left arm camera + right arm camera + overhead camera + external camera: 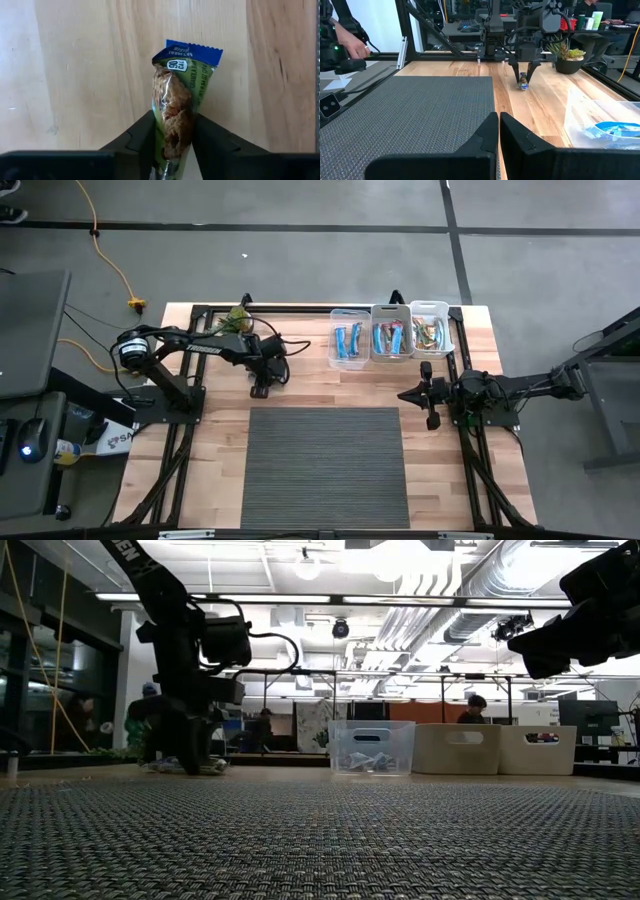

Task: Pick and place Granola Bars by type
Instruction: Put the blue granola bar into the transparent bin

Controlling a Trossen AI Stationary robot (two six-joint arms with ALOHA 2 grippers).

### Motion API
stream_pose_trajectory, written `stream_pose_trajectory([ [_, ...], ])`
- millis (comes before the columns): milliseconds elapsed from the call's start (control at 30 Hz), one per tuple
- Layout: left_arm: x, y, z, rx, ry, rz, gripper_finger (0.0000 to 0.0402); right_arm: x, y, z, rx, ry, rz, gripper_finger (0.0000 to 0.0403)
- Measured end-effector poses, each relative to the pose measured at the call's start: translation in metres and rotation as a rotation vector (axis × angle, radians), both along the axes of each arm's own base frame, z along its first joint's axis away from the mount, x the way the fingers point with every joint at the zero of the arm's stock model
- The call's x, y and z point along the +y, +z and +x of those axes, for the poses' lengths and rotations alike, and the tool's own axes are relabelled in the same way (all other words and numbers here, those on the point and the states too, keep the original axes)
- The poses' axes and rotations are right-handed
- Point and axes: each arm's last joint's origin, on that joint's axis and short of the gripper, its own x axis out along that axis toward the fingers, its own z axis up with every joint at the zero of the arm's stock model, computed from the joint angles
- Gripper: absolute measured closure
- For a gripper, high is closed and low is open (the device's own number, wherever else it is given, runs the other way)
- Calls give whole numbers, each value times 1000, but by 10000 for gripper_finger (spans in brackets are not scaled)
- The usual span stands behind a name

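A granola bar point(177, 95) in a green wrapper with a blue crimped end lies on the bare wood of the table point(75, 75), beyond the far left corner of the grey mat point(325, 465). My left gripper point(260, 387) points down over it, shut on it; the right wrist view shows the bar point(523, 81) between the fingertips. My right gripper point(498, 117) hangs shut and level at the table's right side point(405, 394), holding nothing. Other granola bars lie in three clear bins at the far edge: blue ones point(349, 340), blue-red ones point(391, 338), yellow-green ones point(431, 332). My left gripper pinches the bar's two long sides point(167, 142) between its two fingers point(142, 135), on the half away from the blue crimped end point(192, 52). The fingers come from above, pointing down, and lie across the bar. The bar rests on the wood, its wrapper bulging up between the fingers.
A small potted plant point(238, 320) stands at the far left, just behind the left arm. The three bins point(371, 748) stand in a row at the far right. Dark frame rails run along the table's edges. People sit at desks in the room behind.
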Motion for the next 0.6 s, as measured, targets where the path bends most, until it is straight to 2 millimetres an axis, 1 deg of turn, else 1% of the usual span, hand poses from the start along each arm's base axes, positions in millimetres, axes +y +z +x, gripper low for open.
stream_pose_trajectory([
  [133,0,0,0,-2,3,3,306,0,0,0,0,0,0,402],
  [300,2,4,4,-2,17,9,321,0,0,0,0,0,0,402],
  [500,9,21,21,-49,40,51,324,0,0,0,0,0,0,402],
  [600,13,34,31,-100,44,75,324,0,0,0,0,0,0,402],
])
